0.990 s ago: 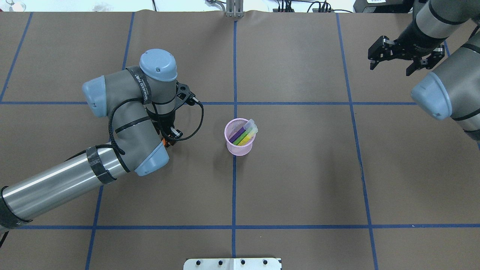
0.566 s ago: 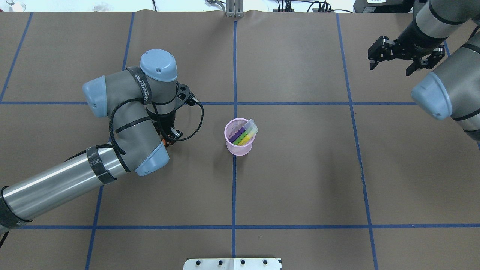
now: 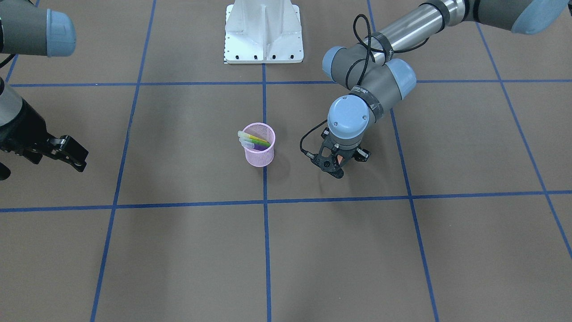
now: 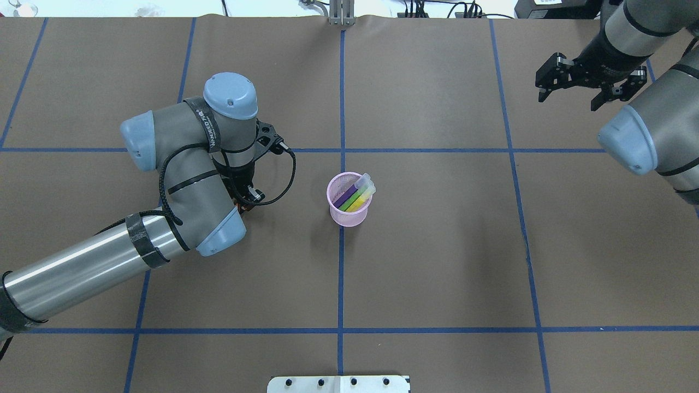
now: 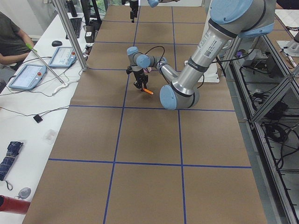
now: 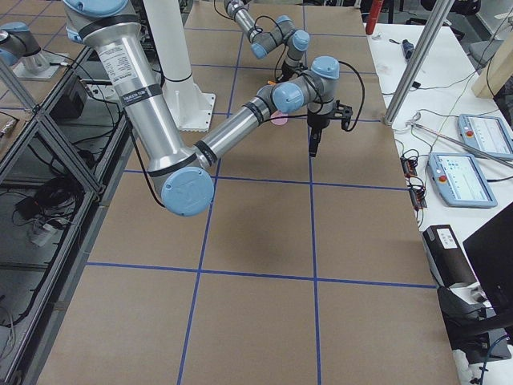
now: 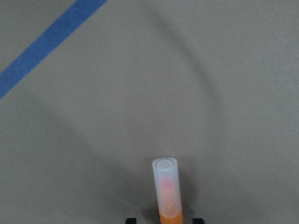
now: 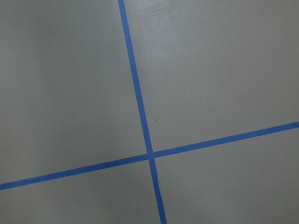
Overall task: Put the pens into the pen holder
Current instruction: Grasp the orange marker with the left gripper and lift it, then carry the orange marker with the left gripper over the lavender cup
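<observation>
Orange pen in left gripper

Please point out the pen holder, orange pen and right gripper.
pen holder (image 4: pixel 348 217): overhead view, pink mesh wall.
orange pen (image 7: pixel 166 186): left wrist view, pale cap.
right gripper (image 4: pixel 568 101): overhead view, midway between fingertips.

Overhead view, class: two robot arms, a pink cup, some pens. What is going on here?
The left gripper is closing on the orange pen, low beside the pink pen holder and not yet over it. The purple pen, green pen and yellow pen already stand in the holder. The right gripper hangs open over the table's far right, holding nothing.
</observation>
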